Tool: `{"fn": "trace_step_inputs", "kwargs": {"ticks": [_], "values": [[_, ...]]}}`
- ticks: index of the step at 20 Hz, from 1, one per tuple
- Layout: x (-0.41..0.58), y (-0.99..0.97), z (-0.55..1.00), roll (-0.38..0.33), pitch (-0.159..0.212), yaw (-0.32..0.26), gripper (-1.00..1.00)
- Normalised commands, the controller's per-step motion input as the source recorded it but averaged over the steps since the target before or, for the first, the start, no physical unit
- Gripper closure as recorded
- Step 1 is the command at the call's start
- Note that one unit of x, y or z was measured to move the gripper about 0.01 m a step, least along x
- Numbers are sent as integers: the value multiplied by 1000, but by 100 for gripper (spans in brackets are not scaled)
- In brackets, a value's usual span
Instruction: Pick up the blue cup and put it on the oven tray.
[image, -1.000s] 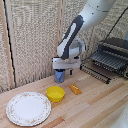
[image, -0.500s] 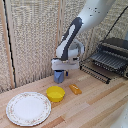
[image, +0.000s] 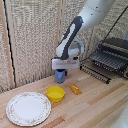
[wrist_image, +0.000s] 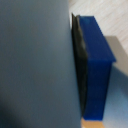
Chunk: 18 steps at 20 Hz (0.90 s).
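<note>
The blue cup (image: 60, 76) is at the back of the wooden table, just behind the yellow bowl. My gripper (image: 62, 71) comes down onto it from above, and its fingers are closed on the cup's rim. In the wrist view a dark finger pad (wrist_image: 80, 65) presses flat against the blue cup (wrist_image: 100, 60) wall. Whether the cup's base still rests on the table, I cannot tell. The oven tray (image: 100, 67), a dark wire rack, sticks out of the toaster oven (image: 114, 52) at the exterior view's right, apart from the cup.
A shallow yellow bowl (image: 55, 93) sits in front of the cup, with a small orange object (image: 75, 89) beside it. A patterned white plate (image: 28, 108) lies at the exterior view's front left. A woven screen stands behind the table.
</note>
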Motion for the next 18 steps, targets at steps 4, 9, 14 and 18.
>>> {"fn": "trace_step_inputs", "kwargs": {"ticks": [4,9,14,18], "values": [[377,-129,958,-95,42,-241,100],[381,-231,987,-68,22,-206,100],[413,-533,993,-23,64,-159,100],[254,-946,881,8,42,-62,100]]}}
